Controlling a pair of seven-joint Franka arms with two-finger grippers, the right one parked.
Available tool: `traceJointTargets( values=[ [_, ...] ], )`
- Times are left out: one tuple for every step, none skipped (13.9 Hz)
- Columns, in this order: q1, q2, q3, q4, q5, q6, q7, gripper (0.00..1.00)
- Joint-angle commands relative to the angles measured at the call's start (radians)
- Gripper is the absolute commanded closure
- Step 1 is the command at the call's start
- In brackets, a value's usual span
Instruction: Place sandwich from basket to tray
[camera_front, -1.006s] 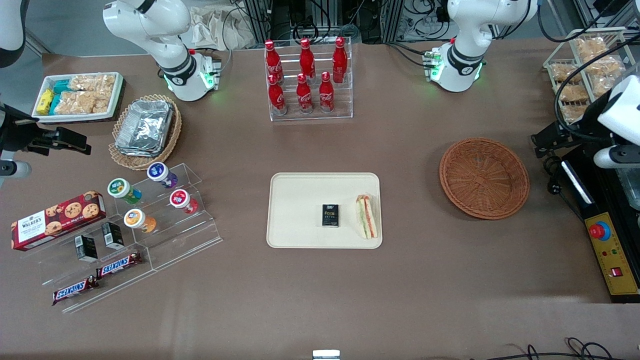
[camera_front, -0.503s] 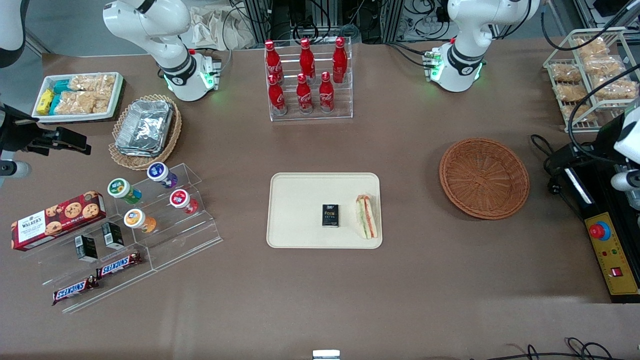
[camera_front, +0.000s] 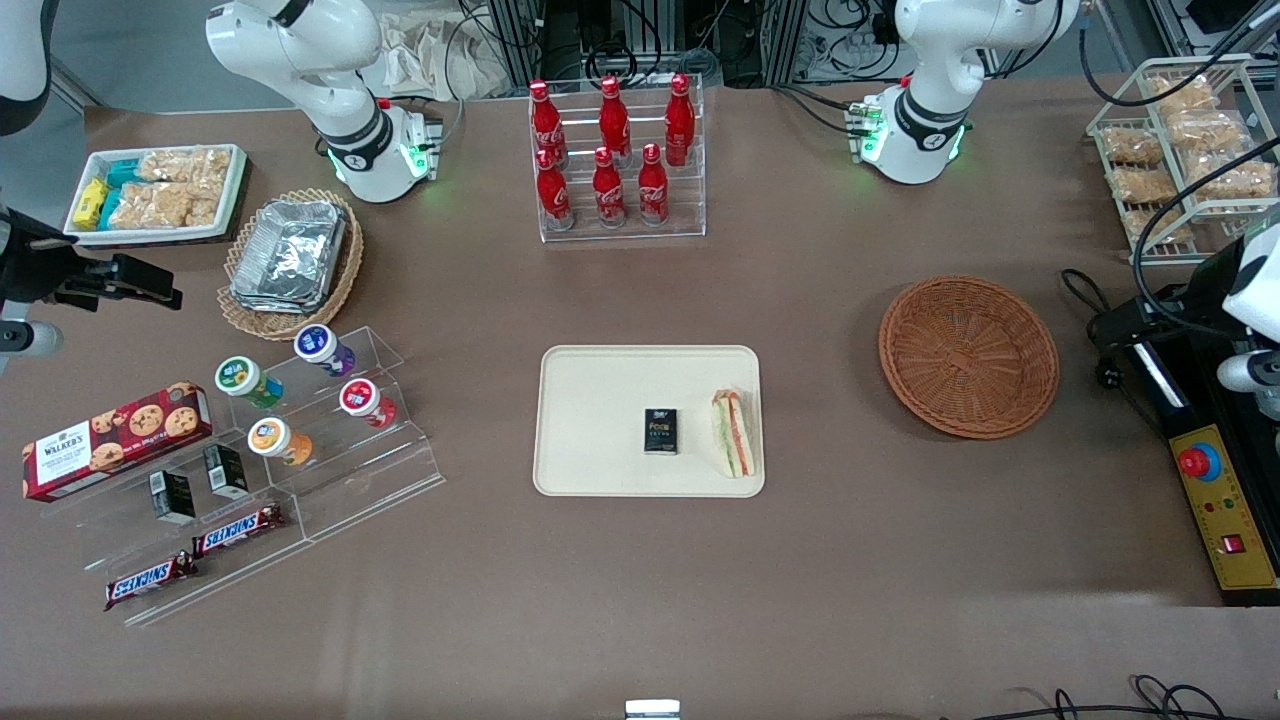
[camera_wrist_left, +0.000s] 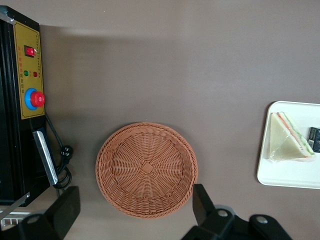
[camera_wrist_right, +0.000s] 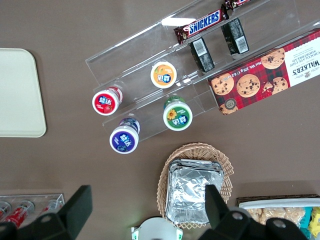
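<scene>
Tabletop (camera_front: 860, 560), brown, carried everything. Largest of the task's things was the tray (camera_front: 600, 400) (camera_wrist_left: 287, 172), cream and rectangular, flat near the middle of the tabletop, nearer the front camera than the clear rack of red bottles (camera_front: 612, 150).

Basket (camera_front: 968, 356) (camera_wrist_left: 146, 168), round, reddish-brown wicker, sat toward the working arm's end of the tabletop, well apart from the tray. Nothing lay inside it; bare weave showed in both the front and left wrist views.

Black control box (camera_front: 1222, 505) (camera_wrist_left: 20, 95) with a yellow panel and red button stood at the tabletop edge near the basket, a black cable lying between them.

Claw (camera_wrist_left: 135, 212) hung high above the basket, up off the tabletop, at the working arm's end. Its two dark fingers (camera_wrist_left: 67, 207) stood wide apart, one at each side of the basket's rim as seen from the wrist, gripping nothing.

Sandwich (camera_front: 733, 432) (camera_wrist_left: 289, 144) lay on the tray, at the tray's end nearest the basket, close against the low rim. Green, orange-red and white filling edge was visible along one side.

Small black packet (camera_front: 661, 431) lay on the tray just beside the sandwich, not touching it.
</scene>
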Motion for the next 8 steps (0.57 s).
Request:
traceJointTargets(
  values=[
    [-0.002,0.006,-0.005,0.005,0.013,0.01,-0.007,0.0],
    [0.0,0.006,-0.005,0.014,0.013,0.01,0.008,0.0],
    [0.003,0.008,-0.005,0.032,0.014,0.01,0.009,0.0],
    [0.003,0.017,-0.004,0.041,0.027,0.011,0.011,0.0],
    [0.003,0.02,-0.005,0.043,0.048,0.019,0.006,0.0],
    [0.003,0.029,-0.005,0.044,0.048,0.037,-0.007,0.0],
    [0.003,0.031,-0.005,0.046,0.045,0.039,-0.003,0.0],
    [0.001,0.031,-0.005,0.046,0.04,0.039,-0.007,0.0]
  ],
)
